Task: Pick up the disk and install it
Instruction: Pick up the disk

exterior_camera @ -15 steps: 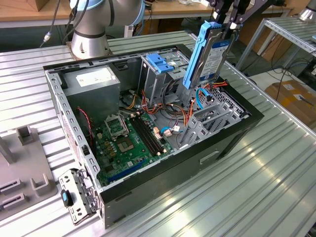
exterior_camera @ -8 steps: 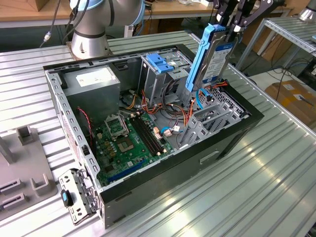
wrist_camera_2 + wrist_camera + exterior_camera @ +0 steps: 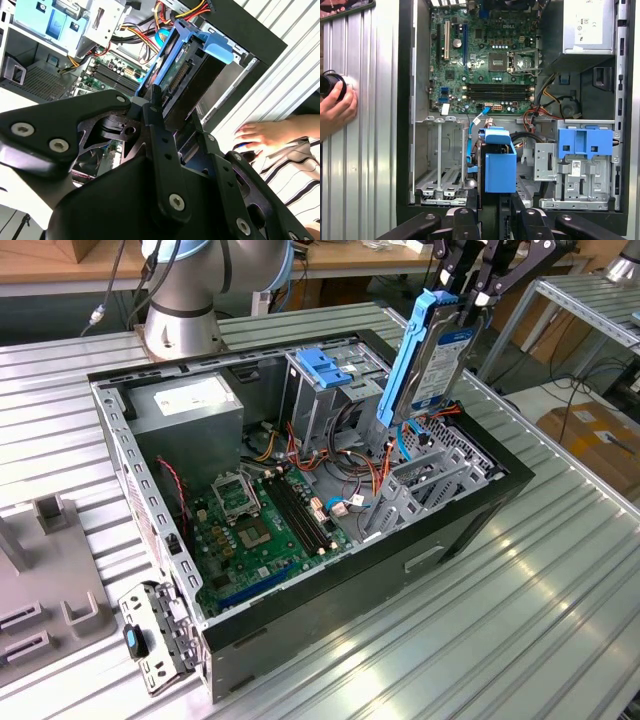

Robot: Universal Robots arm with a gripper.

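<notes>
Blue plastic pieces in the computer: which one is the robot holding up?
The blue rail on the disk, clamped in the gripper over the case. The blue latch sits on the grey cage.

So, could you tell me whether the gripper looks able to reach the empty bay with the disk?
Probably yes. The gripper holds the disk upright over the open case, and the bay looks empty; only a blue cable hangs along its edge.
</notes>
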